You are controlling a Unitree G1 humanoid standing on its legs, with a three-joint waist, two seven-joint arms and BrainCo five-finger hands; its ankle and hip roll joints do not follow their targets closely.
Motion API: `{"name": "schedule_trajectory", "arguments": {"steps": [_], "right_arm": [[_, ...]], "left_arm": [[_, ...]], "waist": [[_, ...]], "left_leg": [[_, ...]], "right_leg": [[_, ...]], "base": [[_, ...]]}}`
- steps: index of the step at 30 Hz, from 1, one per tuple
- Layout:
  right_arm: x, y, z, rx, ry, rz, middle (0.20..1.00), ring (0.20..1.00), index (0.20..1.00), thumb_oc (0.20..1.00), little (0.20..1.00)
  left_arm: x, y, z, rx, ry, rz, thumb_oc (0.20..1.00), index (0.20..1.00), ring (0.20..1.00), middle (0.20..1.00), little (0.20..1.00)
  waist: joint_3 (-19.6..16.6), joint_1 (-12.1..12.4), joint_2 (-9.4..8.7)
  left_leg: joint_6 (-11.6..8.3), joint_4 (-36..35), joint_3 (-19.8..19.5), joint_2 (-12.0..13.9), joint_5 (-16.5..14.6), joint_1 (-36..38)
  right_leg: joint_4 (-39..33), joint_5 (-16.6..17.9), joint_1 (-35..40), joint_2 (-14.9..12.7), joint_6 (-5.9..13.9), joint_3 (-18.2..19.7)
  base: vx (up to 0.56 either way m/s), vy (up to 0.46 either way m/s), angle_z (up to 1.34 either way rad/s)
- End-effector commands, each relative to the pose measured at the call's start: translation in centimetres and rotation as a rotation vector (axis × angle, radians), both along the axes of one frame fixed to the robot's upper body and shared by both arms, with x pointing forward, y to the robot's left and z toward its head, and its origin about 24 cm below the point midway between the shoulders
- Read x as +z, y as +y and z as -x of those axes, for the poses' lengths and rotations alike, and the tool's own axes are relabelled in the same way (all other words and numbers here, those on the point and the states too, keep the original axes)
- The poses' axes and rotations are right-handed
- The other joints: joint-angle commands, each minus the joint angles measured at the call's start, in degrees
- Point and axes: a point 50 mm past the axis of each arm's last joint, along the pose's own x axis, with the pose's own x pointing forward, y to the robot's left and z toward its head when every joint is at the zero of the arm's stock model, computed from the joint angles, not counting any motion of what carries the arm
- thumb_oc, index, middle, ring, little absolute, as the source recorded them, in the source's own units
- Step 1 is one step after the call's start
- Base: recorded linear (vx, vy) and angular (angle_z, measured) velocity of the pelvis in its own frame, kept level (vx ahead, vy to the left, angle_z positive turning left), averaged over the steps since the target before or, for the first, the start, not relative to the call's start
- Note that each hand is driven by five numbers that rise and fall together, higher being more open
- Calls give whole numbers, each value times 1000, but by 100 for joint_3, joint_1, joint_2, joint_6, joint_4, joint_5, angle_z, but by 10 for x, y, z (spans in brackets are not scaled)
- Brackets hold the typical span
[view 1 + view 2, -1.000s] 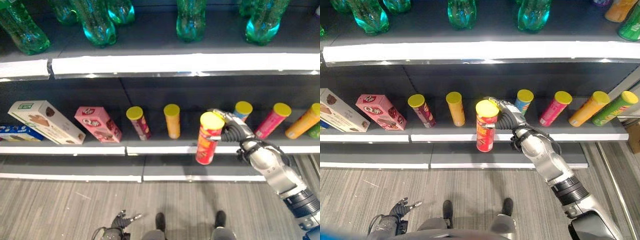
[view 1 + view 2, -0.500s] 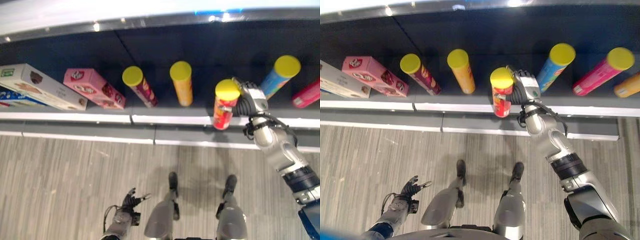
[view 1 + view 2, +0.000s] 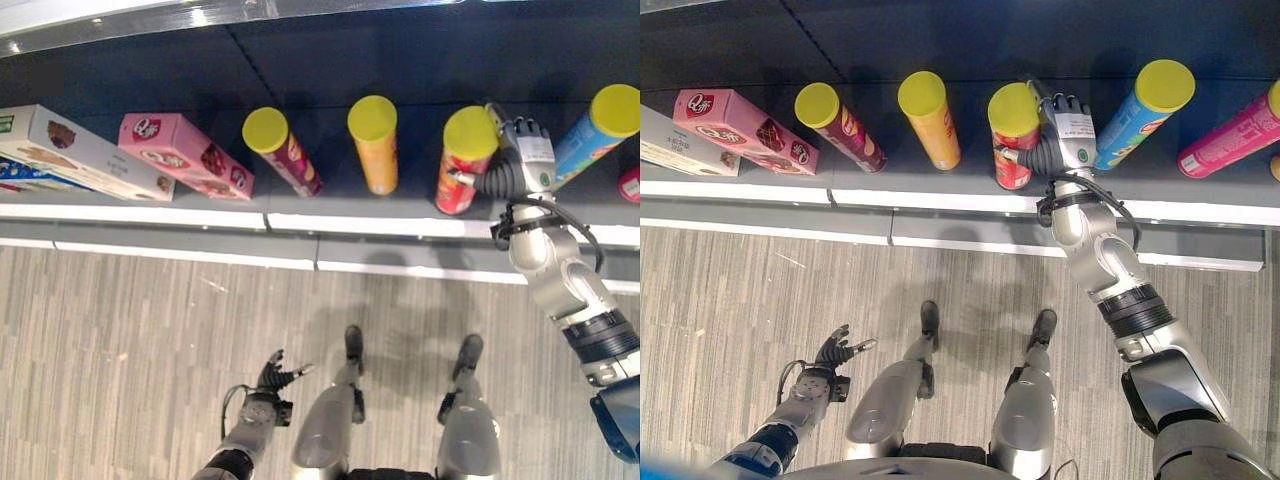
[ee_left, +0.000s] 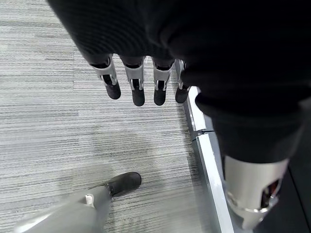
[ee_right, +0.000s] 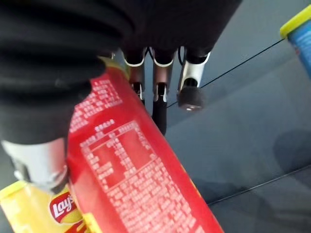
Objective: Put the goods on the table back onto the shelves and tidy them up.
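Far left, shelf: white box and pink box standing upright; a blue pack's corner shows beside the white one, rest cut off.
Left of centre: maroon can and orange can standing on the shelf, both yellow-lidded, a gap between them.
My left hand: low, over the grey floor, well apart from the shelf. Fingers loose and straight, carrying nothing.
Task thing: red can with yellow lid, right of the orange can, near the shelf's front edge.
My right hand: at the red can's right side, fingers and thumb wrapped round it.
Right of my hand: blue can, then pink can, cut off at the edge.
Progress, my reading: can is in its slot in the row, but I have not let go. Left to do: release, withdraw, straighten the row.
Hard to tell: whether the can's base sits flat on the shelf or hangs just above it.
Unknown: how many goods remain on the table.
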Motion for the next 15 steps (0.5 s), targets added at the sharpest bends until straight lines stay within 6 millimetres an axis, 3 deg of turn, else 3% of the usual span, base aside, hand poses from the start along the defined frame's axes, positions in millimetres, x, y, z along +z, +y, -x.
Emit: {"name": "schedule_trajectory", "arguments": {"steps": [1, 15], "right_arm": [[35, 8, 3, 20, -181, 7, 200, 200, 200, 200, 200], [43, -6, -11, -50, -151, 55, 200, 200, 200, 200, 200]], "left_arm": [[-5, 10, 9, -2, 34, -53, 1000, 1000, 1000, 1000, 1000], [-4, 10, 5, -16, 28, -71, 1000, 1000, 1000, 1000, 1000]], "waist": [[-461, 148, -154], [-370, 221, -67]], "left_leg": [[-124, 26, -167, 231, -634, -2], [-155, 26, -271, 184, -547, -220]], "right_leg": [[1003, -694, -369, -701, 458, 270], [1054, -682, -522, -755, 461, 271]], "base": [[0, 0, 0], [0, 0, 0]]}}
